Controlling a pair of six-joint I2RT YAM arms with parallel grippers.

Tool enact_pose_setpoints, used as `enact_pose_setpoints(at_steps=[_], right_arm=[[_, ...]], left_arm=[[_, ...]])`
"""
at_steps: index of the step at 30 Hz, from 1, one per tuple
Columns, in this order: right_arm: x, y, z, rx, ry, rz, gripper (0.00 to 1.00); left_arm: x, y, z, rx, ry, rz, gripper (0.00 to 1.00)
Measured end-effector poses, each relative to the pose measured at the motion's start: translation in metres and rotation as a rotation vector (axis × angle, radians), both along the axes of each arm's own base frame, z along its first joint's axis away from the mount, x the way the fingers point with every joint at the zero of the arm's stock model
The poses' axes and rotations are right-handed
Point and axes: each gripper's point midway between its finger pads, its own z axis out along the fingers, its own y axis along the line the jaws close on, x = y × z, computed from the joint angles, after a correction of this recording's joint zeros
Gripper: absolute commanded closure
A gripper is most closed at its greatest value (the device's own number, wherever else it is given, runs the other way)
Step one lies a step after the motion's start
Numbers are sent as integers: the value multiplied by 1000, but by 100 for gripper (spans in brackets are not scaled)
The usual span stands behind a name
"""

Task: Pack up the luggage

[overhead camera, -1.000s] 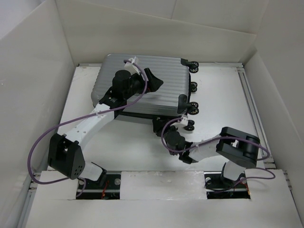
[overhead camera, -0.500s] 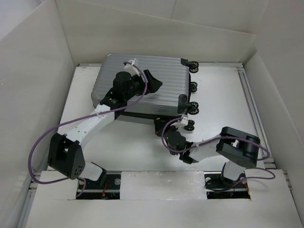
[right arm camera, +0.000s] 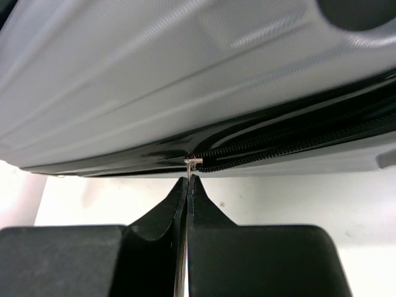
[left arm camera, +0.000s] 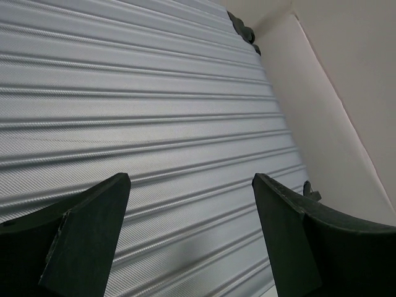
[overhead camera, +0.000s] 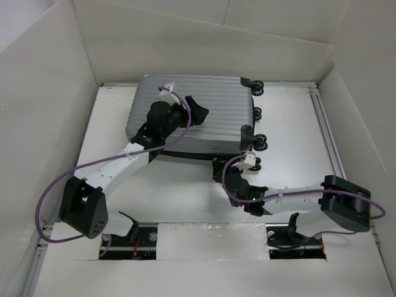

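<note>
As the right arm's jaws snapped shut within the last second, they pinched the small metal zipper pull (right arm camera: pixel 193 163) on the near seam of the large silver-grey ribbed hard-shell suitcase (overhead camera: pixel 210 114); a second before, they had stood partly apart. In that time the right arm (overhead camera: pixel 291 197) had also stretched out low, its elbow swinging off to the right. The suitcase had slid slightly rightward on the white tabletop (overhead camera: pixel 179 192).

With the lid down and the pull caught, the job looked to have reached the zipping stage. In the right wrist view the teeth were meshed on the left of the pull and a dark gap ran to its right, so that stretch of zip probably remained to be drawn.

The left arm's jaws stood wide apart, gripping nothing, poised over the ribbed lid; whether they touched it could not be told. The suitcase lay flat at the far middle of the tabletop, its black spinner wheels (overhead camera: pixel 258 87) facing right.
</note>
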Motion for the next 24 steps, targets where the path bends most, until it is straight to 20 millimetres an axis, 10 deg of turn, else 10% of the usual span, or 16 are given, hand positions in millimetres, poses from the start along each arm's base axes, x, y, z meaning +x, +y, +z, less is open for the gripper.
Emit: enact_pose_setpoints(at_steps=[15,24], right_arm=[[-23,-77,4,88,180,-237,100],[-20,-79,3,60,164,-300,100]], left_arm=[[-2,9,-5,-49,-92,31,21],[-3,10,-4,-51,-98,36,21]])
